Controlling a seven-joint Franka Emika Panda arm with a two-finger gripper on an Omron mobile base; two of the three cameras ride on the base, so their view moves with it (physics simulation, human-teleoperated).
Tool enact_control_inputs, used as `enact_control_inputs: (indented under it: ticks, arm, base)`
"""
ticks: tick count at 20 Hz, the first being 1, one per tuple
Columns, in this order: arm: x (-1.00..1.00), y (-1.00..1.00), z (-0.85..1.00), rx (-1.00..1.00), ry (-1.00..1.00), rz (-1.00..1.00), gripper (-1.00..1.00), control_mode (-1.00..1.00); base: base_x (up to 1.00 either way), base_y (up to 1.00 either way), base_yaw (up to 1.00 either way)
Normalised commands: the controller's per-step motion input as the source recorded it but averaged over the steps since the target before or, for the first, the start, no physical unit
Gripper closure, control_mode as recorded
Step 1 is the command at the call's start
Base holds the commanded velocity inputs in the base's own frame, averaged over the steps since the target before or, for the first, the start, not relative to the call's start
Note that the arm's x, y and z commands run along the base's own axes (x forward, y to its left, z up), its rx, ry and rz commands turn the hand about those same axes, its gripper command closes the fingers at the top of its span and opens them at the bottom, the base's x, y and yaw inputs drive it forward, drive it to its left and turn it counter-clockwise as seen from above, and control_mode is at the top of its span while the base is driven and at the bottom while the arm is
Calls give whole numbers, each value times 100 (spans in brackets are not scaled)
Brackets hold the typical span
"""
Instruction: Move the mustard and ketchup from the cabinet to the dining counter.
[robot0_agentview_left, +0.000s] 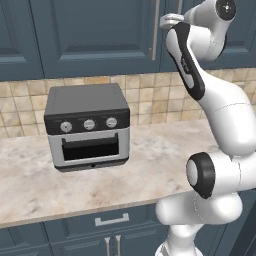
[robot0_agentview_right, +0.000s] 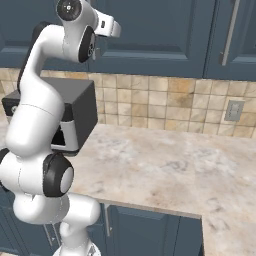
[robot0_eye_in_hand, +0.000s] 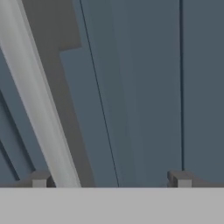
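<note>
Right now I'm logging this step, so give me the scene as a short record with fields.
cabinet: doors shut, contents hidden
cabinet handle: silver bar, running between the fingertips, nearer the left one in the hand view
gripper: open, raised to the cabinet door, fingertips either side of the handle, holding nothing
toaster oven: on the counter under the cabinet, door shut
counter: beige marble look, tiled wall behind it
wall outlet: on the tiles, at the right of the right base view
</note>
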Motion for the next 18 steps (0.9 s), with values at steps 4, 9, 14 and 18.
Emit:
enact_control_inputs:
  ticks: [4,9,14,18]
  arm:
    - [23,-11,-27,0,0,0,100,-100]
    - [5,-23,-19,-1,-2,-6,100,-100]
    - [0,-24,-10,0,0,-14,100,-100]
    - [-16,-28,-2,0,0,-18,100,-100]
  base:
    - [0,0,0]
    - [0,0,0]
    - [0,0,0]
    - [0,0,0]
